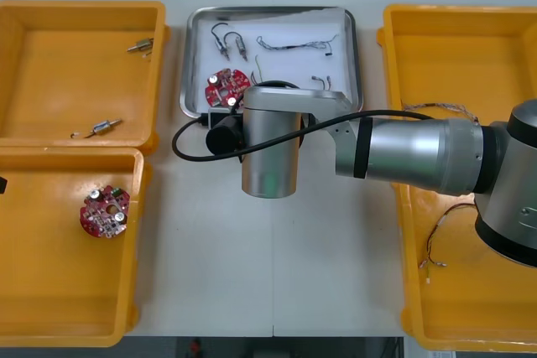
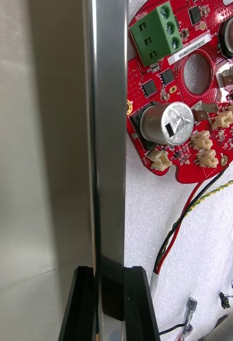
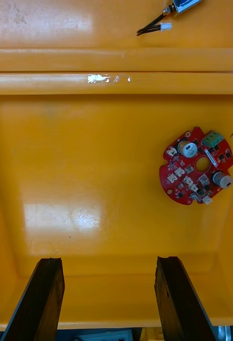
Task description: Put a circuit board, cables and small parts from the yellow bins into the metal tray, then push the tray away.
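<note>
the metal tray [image 2: 108, 133], holding a red circuit board [image 2: 185, 90] and cables [image 2: 193, 210], is pinched at its near rim by the right gripper [image 2: 109, 270]; a straight, level push is advised. the left gripper [image 3: 108, 260] is parked open, empty, left of it.

Bright, even light from above; white glare on the yellow bin [image 3: 63, 216] floor, the metal tray [image 2: 108, 106] rim shining

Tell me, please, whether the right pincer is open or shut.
Shut on the tray: the right pincer has both fingers against the shiny rim, which stands between them.
</note>
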Robot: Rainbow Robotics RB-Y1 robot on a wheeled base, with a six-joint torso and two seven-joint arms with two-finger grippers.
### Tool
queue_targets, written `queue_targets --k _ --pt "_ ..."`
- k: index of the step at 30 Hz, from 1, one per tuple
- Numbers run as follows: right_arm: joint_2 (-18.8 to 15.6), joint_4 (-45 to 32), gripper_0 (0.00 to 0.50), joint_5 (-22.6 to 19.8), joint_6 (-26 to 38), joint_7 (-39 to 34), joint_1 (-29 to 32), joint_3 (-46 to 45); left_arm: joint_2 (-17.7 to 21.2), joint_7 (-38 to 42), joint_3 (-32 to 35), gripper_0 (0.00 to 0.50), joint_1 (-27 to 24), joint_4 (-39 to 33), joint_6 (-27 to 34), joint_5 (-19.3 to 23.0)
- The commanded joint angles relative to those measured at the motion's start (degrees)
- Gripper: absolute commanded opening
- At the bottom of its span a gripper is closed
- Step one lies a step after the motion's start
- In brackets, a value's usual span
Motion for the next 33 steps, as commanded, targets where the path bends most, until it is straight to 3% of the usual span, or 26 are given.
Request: queue_targets --k 1,6,21,22,23,24,25,33 --pt "1.67 2.61 0.000 0.91 -3.56 2.42 -3.51 -2.56 1.65 -5.16 1.40 0.500 -1.16 -1.09 0.13 0.45" --pt "1.67 6.66 0.000 1.00 -8.66 3.82 -3.95 -3.61 1.65 -5.16 1.40 0.500 -1.16 -1.09 0.13 0.45" --pt "3.69 14.30 0.000 0.91 -15.25 5.23 -4.39 -6.78 1.65 -5.16 1.40 0.500 -1.16 -1.09 0.13 0.45" --pt "3.78 14.21 0.063 0.83 -15.25 4.88 -4.39 -6.78 1.65 -5.16 1.40 0.500 -1.16 -1.09 0.13 0.45" --pt "3.78 14.30 0.171 0.56 -15.25 4.79 -4.39 -6.78 1.65 -5.16 1.40 0.500 -1.16 -1.09 0.13 0.45" --pt "3.78 14.30 0.407 -0.05 -15.17 4.79 -4.39 -7.04 1.65 -5.16 1.40 0.500 -1.16 -1.09 0.13 0.45" --pt "3.69 14.30 0.500 -0.67 -15.08 4.97 -4.39 -7.65 1.65 -5.16 1.40 0.500 -1.16 -1.09 0.13 0.45" --pt "3.34 9.47 0.500 -5.59 -7.61 5.85 -4.30 -11.70 1.65 -5.16 1.40 0.500 -1.16 -1.09 0.13 0.45"
